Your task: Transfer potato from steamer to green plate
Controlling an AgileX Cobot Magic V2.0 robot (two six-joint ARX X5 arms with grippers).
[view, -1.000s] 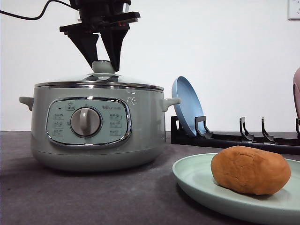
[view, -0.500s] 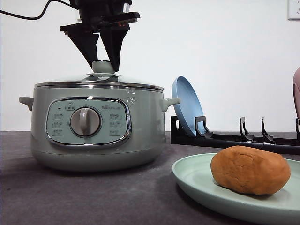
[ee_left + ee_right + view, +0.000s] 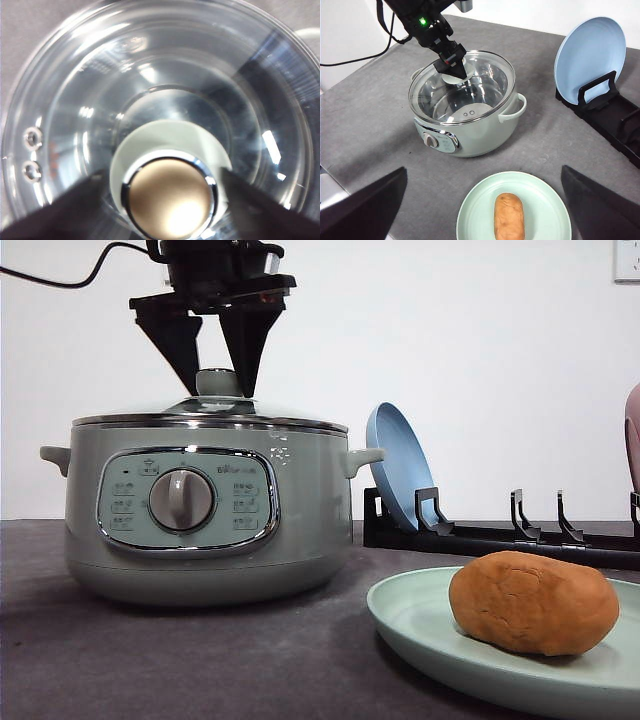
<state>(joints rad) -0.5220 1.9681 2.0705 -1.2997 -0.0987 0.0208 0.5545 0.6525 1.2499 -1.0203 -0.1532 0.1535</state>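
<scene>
Front view: the left end effector (image 3: 213, 385) hangs directly over the lid knob (image 3: 219, 381) of the steamer (image 3: 200, 510), its two black fingers spread apart and straddling the knob without gripping it. The glass lid (image 3: 462, 92) sits on the pot. The potato (image 3: 509, 216) lies on the green plate (image 3: 547, 210), at the near right of the counter (image 3: 200, 660), well apart from the steamer. From above, its long axis runs near-to-far; it rests slightly left of the plate's centre. Judging by this layout, the transfer looks complete, and the right end effector (image 3: 485, 210), jaws wide apart and empty above the plate, is the nearer arm to the potato. The grey counter is flat and matte, with open room around plate and steamer. A blue plate (image 3: 590, 52) stands upright in a black rack (image 3: 615, 117) at far right.
</scene>
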